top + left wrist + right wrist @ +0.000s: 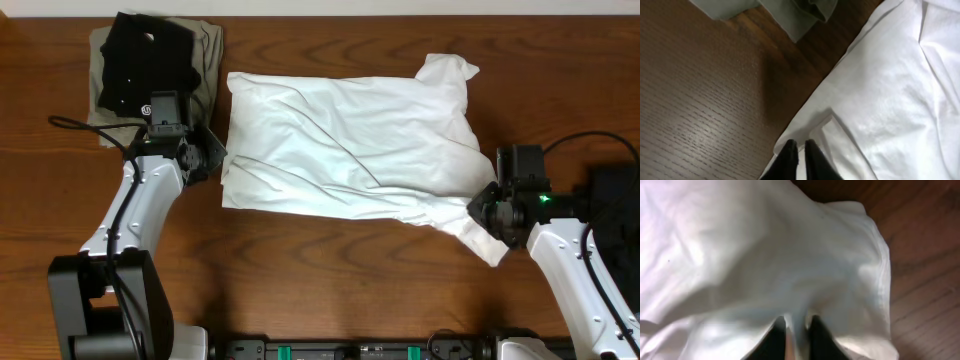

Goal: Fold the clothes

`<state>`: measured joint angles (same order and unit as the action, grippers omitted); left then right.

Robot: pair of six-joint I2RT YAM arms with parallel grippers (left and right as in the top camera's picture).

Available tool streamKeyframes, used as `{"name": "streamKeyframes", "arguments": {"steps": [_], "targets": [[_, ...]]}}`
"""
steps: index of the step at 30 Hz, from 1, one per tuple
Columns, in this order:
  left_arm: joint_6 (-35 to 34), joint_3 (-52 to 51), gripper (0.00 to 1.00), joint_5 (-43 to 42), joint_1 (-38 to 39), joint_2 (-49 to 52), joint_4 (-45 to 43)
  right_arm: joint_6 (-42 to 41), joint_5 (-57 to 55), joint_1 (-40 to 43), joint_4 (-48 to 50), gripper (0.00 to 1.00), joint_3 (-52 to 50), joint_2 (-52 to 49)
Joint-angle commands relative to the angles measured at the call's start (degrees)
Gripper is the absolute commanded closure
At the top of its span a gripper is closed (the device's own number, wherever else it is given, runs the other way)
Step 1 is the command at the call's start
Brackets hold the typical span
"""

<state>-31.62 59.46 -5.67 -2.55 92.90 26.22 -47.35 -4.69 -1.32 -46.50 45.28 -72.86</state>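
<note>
The desk [330, 270] is dark, grained wood. Across its middle lies the white T-shirt [340, 140], soft, creased fabric in a rough rectangle, with 1 flap poking out at top right and another at bottom right. At top left, a folded khaki garment [208, 60] carries a flat black shirt [145, 60]. The left hand [801, 145] hovers by the T-shirt's left edge. The right hand [796, 322] hovers by the lower right flap.

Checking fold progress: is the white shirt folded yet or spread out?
Mostly spread, not folded. The white shirt lies open and wrinkled on the table, a sleeve sticking out at each right-hand corner.
</note>
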Motion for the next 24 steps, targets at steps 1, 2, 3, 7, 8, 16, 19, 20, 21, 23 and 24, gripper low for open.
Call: {"name": "streamKeyframes", "arguments": {"steps": [1,2,3,7,8,16,19,20,21,23,24], "targets": [[0.0,-0.3,0.86,1.0,0.0,0.7,-0.2,-0.3,-1.6,0.9,0.5,0.71,1.2,-0.3],[0.0,-0.3,0.86,1.0,0.0,0.7,-0.2,-0.3,-1.8,0.9,0.8,0.69,1.2,-0.3],[0.0,-0.3,0.86,1.0,0.0,0.7,-0.2,-0.3,-2.1,0.9,1.2,0.69,1.2,-0.4],[0.7,-0.3,0.79,1.0,0.0,0.7,-0.2,0.1,-2.4,0.9,2.9,0.49,1.2,-0.4],[1.3,-0.3,0.77,1.0,0.0,0.7,-0.2,0.8,-2.4,0.9,3.5,0.46,1.2,-0.4],[3.5,-0.3,0.61,0.3,0.0,-2.0,2.3,9.9,4.1,1.8,0.7,0.2,6.5,-0.4],[4.2,-0.3,0.48,0.3,0.0,-4.9,4.5,16.0,11.5,1.5,-3.3,0.19,9.9,-0.4],[4.2,-0.3,0.37,0.3,0.0,-5.8,5.3,17.5,13.6,1.2,-4.6,0.22,10.5,-0.4],[4.2,-0.3,0.28,0.3,0.0,-6.7,6.0,19.8,16.2,0.7,-5.9,0.24,10.6,-0.4],[4.2,-0.3,0.13,0.3,0.0,-7.9,7.2,23.3,19.5,-0.9,-8.7,0.27,9.9,-0.6],[4.2,-0.3,0.09,0.3,0.0,-8.1,7.5,23.7,19.5,-1.7,-10.0,0.27,9.4,-0.7]]}}
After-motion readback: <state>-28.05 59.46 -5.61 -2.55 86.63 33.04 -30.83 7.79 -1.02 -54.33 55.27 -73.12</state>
